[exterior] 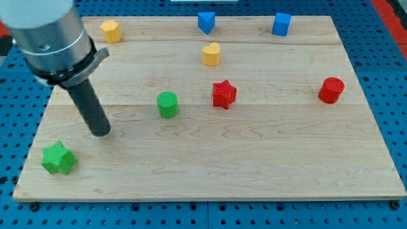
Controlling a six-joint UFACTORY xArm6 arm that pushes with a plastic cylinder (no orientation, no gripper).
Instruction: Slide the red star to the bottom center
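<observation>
My tool has no jaws to open or close, and my tip (pixel 100 131) sits well left of the red star (pixel 224 94) at mid-counter (pixel 254 172), so heading straight across I risk shoving the green cylinder (pixel 168 104) or pushing the star sideways.

Robot arm end, seen at view's upper left. Wide cylindrical housing, light silver-grey metal, smooth, faint shine. Below it darker grey collar ring with small flat tab jutting toward view's right. From collar, straight rod, matte black, round in section, much narrower than housing. My tip (pixel 101 133) blunt, flat-ended, same black. Cables, screws, markings: none legible at this size.
</observation>
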